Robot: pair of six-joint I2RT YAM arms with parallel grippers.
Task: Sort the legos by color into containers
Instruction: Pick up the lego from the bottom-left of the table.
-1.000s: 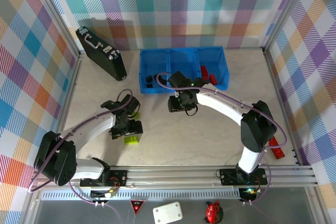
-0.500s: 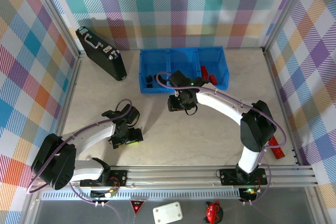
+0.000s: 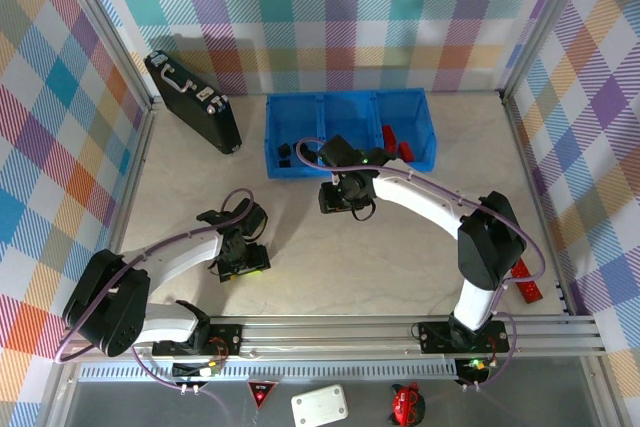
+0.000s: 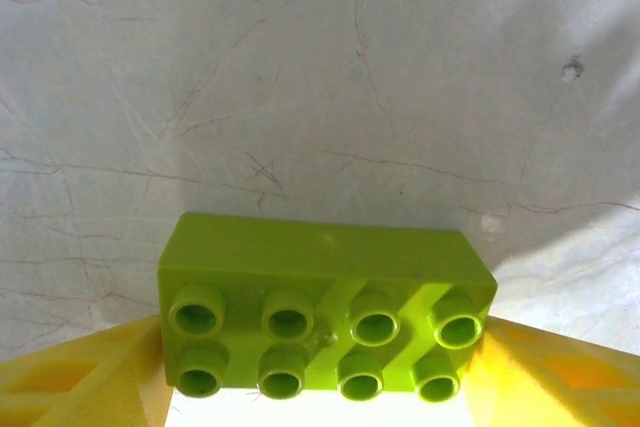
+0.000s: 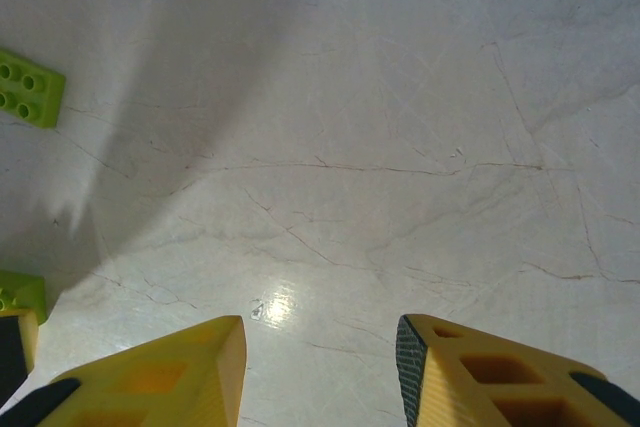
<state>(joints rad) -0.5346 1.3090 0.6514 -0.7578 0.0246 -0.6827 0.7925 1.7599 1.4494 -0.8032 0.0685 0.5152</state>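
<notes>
A lime green brick [image 4: 325, 287] with eight studs lies lengthwise between my left gripper's [image 4: 322, 357] yellow fingers [image 4: 80, 382], which are closing on both of its ends. From above, that gripper [image 3: 243, 261] sits low over the brick [image 3: 254, 269] on the table's near left. My right gripper [image 3: 345, 209] hangs open over bare table just in front of the blue tray [image 3: 350, 169]; its fingers [image 5: 480, 372] hold nothing. Black bricks [image 3: 285, 153] lie in the tray's left compartment, red ones [image 3: 396, 141] in the right. One more lime brick shows at the right wrist view's left edge.
A black case with silver latches [image 3: 192, 99] leans at the back left. A red brick [image 3: 526, 283] lies by the right wall near the right arm. Metal rails [image 3: 400, 335] run along the near edge.
My left gripper has moved toward the near edge and come down over the lime green brick, which earlier lay bare in front of it. The right arm has held still.
</notes>
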